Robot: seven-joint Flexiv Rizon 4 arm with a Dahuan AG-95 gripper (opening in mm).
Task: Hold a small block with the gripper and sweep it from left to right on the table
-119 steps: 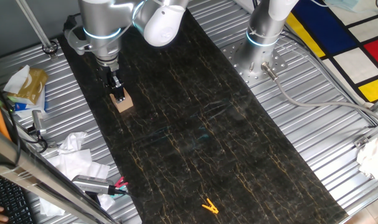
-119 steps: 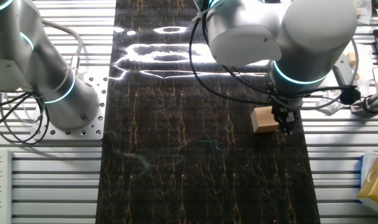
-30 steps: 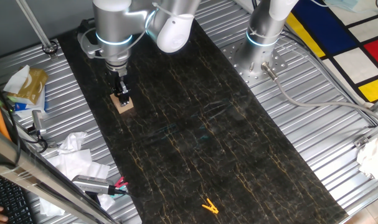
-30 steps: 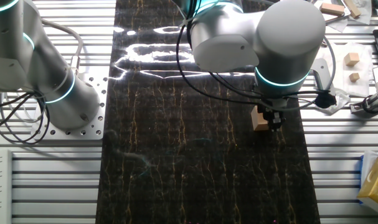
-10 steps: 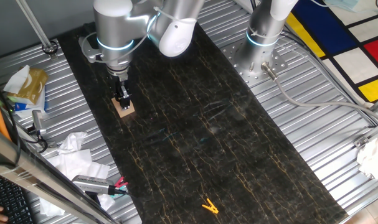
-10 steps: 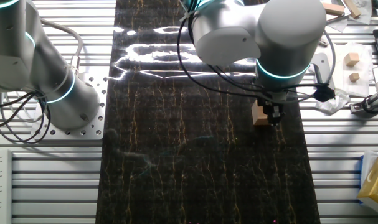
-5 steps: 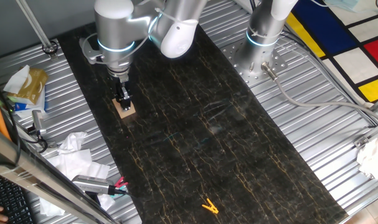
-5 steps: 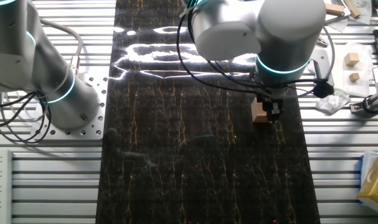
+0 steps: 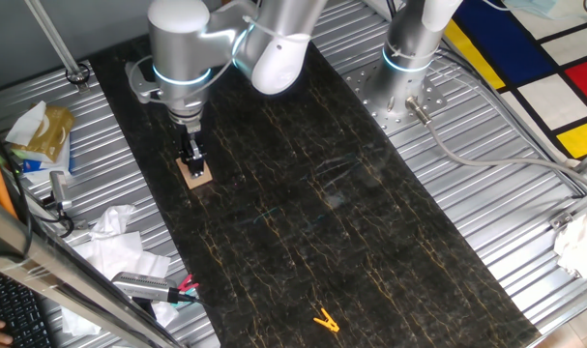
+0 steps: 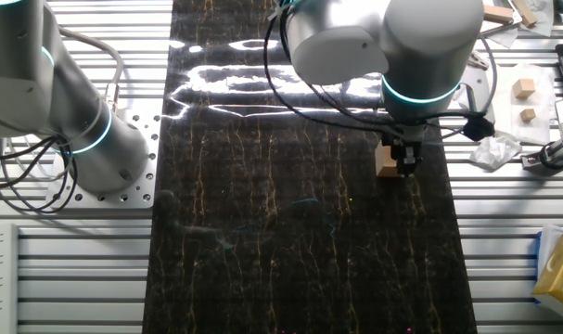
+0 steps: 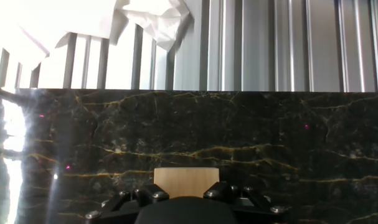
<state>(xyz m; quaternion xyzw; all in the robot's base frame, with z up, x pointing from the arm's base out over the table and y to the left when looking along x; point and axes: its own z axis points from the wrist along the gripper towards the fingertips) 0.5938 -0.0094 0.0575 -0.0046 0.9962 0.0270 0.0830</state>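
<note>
While standing on the worktop (image 9: 303,193) near its edge, the block (image 9: 195,174) is pinched by the jaws. It is held upright by the gripper (image 9: 191,158).

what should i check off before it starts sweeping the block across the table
1. Gripper down at the small block: ok.
2. Fingers actually clamped on the block: cannot tell; the hand view shows the block right at the fingertips, but the contact is hidden.
3. Block sitting on the table, not on the ribbed metal: ok.
4. Sweep path across the marble free of obstacles: ok; the yellow clip lies far off near the other end.
5. Crumpled paper off the marble: ok.
</note>
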